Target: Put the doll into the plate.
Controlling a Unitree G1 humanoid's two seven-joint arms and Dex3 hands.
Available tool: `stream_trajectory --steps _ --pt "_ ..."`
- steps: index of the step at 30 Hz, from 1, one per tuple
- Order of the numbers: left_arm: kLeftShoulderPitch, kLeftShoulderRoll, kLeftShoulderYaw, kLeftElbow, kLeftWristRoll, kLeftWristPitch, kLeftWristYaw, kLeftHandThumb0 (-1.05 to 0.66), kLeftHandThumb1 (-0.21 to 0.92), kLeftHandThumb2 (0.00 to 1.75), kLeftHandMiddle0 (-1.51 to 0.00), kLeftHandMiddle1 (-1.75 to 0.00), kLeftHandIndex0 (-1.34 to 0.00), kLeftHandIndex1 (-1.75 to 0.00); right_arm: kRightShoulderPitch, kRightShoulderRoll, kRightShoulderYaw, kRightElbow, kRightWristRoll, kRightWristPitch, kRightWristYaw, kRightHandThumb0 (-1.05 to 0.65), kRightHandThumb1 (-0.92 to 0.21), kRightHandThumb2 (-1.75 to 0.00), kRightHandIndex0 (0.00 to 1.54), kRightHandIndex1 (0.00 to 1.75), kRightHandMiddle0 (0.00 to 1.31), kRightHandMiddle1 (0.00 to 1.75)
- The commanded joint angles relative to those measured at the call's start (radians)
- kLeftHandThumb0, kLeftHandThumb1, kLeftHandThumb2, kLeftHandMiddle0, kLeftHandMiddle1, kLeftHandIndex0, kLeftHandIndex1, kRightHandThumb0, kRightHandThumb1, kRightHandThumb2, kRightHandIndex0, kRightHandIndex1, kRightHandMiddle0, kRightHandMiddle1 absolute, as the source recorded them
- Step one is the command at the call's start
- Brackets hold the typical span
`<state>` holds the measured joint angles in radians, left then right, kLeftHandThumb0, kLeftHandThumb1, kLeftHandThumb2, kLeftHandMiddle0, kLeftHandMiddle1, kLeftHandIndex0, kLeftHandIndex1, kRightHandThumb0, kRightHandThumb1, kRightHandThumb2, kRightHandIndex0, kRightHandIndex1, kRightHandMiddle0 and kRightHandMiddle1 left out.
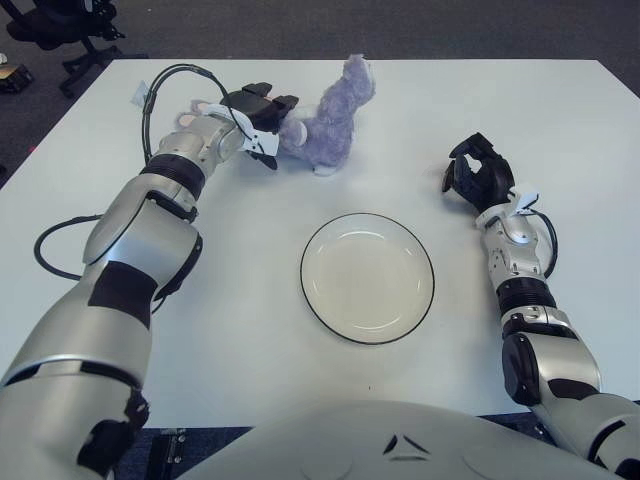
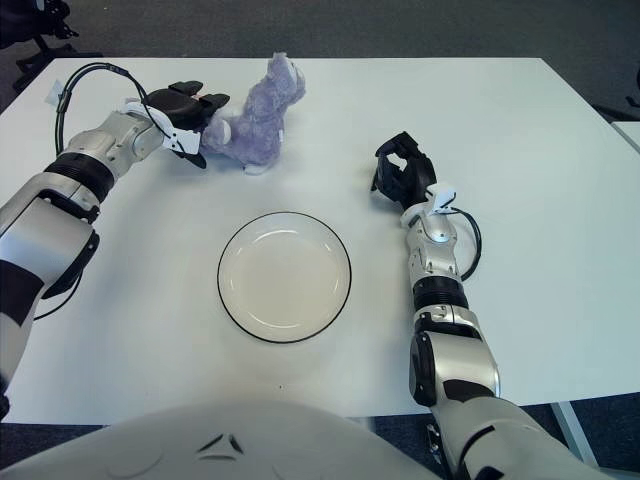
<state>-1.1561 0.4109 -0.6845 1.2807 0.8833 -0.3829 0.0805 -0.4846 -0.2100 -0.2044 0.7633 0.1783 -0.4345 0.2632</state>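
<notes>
Doll (image 1: 335, 118) position: far half of the white desk (image 1: 520, 100), beyond the plate (image 1: 368, 278) and to its left. The doll is a lilac plush animal lying on the desk, head at the left by the left hand, with a pale foot showing at its near side. It is well apart from the plate and does not touch it.

Left robot hand (image 1: 262, 112): extended across the desk to the doll's left side. The dark fingers (image 2: 190, 100) are spread beside the doll's flank, and the white palm piece sits just beside the plush body. The fingers are not closed around the doll; the doll's base appears to be on the desk surface. A black cable loops above the left wrist and forearm.

Right robot hand (image 1: 478, 172): positioned to the right of the plate, near it but not touching it. The fingers are curled inward toward the palm and hold nothing. Contact between this hand and the desk cannot be determined from either view.

Plate: round, cream-coloured, with a thin dark rim. It lies flat on the desk in the centre of the near half, between the two arms, and contains nothing.

Dark carpet and the base of an office chair (image 1: 70, 35) show beyond the desk's far left corner.
</notes>
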Motion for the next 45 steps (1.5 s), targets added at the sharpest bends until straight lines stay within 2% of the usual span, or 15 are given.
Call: stream_trajectory --steps 1,17,20,28,29,30,32,33,34,35,36,37,41,45 --pt "-0.004 -0.012 -0.032 0.030 0.031 0.021 -0.002 -0.55 0.77 0.00 -0.18 -0.01 -0.17 0.00 0.051 0.010 0.001 0.026 -0.001 0.029 0.004 -0.38 -0.68 -0.84 0.87 1.75 0.35 1.75" --pt "0.003 -0.034 -0.067 0.053 0.037 0.049 0.027 -0.59 0.80 0.01 -0.22 -0.01 -0.19 -0.01 0.061 0.009 0.006 0.003 0.000 0.049 0.016 -0.38 -0.70 -0.81 0.82 1.75 0.34 1.75" --pt "0.014 -0.045 -0.077 0.057 0.046 0.059 0.062 -0.59 0.81 0.01 -0.26 -0.01 -0.27 -0.04 0.061 0.009 0.008 0.000 0.000 0.052 0.019 -0.38 -0.70 -0.81 0.81 1.75 0.34 1.75" --pt "0.034 -0.057 -0.103 0.063 0.065 0.063 0.155 -0.55 0.85 0.01 -0.62 -0.06 -0.54 -0.08 0.063 0.009 0.009 -0.007 0.001 0.062 0.026 -0.38 -0.71 -0.80 0.81 1.75 0.33 1.75" --pt "0.037 -0.058 -0.107 0.064 0.067 0.064 0.168 -0.53 0.86 0.00 -0.69 -0.13 -0.63 -0.11 0.063 0.009 0.010 -0.007 0.000 0.063 0.026 -0.38 -0.71 -0.80 0.80 1.75 0.33 1.75" --pt "0.039 -0.059 -0.110 0.065 0.069 0.064 0.176 -0.53 0.86 0.00 -0.69 -0.20 -0.66 -0.12 0.063 0.009 0.010 -0.008 0.000 0.064 0.026 -0.38 -0.71 -0.80 0.80 1.75 0.33 1.75" --pt "0.039 -0.060 -0.113 0.067 0.069 0.065 0.184 -0.51 0.87 0.00 -0.64 -0.48 -0.73 -0.15 0.063 0.009 0.010 -0.009 0.000 0.064 0.026 -0.38 -0.71 -0.80 0.80 1.75 0.33 1.75" --pt "0.050 -0.063 -0.115 0.069 0.071 0.067 0.213 -0.51 0.87 0.00 -0.62 -0.55 -0.75 -0.16 0.063 0.009 0.011 -0.009 0.000 0.065 0.027 -0.38 -0.71 -0.80 0.80 1.75 0.33 1.75" --pt "0.062 -0.066 -0.117 0.070 0.072 0.068 0.240 -0.51 0.87 0.00 -0.62 -0.55 -0.75 -0.16 0.063 0.008 0.011 -0.010 0.000 0.066 0.027 -0.38 -0.71 -0.80 0.80 1.75 0.33 1.75" --pt "0.073 -0.068 -0.118 0.072 0.072 0.067 0.267 -0.46 0.89 0.03 -0.57 -0.79 -0.72 -0.55 0.063 0.008 0.012 -0.011 -0.001 0.067 0.028 -0.38 -0.71 -0.80 0.80 1.75 0.33 1.75" --pt "0.081 -0.069 -0.120 0.074 0.072 0.066 0.285 -0.43 0.90 0.05 -0.52 -0.99 -0.70 -0.81 0.064 0.008 0.012 -0.012 -0.001 0.067 0.028 -0.38 -0.71 -0.79 0.80 1.75 0.33 1.75" --pt "0.084 -0.069 -0.121 0.076 0.072 0.066 0.293 -0.41 0.91 0.07 -0.48 -1.13 -0.68 -0.97 0.064 0.008 0.012 -0.013 -0.001 0.068 0.028 -0.38 -0.71 -0.79 0.80 1.75 0.33 1.75" --pt "0.092 -0.069 -0.127 0.080 0.074 0.057 0.319 -0.39 0.92 0.10 -0.42 -1.38 -0.64 -1.22 0.064 0.007 0.013 -0.015 -0.002 0.070 0.028 -0.38 -0.72 -0.79 0.79 1.75 0.33 1.75" --pt "0.098 -0.070 -0.132 0.082 0.075 0.051 0.333 -0.38 0.92 0.12 -0.36 -1.59 -0.62 -1.29 0.064 0.006 0.014 -0.016 -0.002 0.073 0.030 -0.38 -0.72 -0.79 0.79 1.75 0.32 1.75"
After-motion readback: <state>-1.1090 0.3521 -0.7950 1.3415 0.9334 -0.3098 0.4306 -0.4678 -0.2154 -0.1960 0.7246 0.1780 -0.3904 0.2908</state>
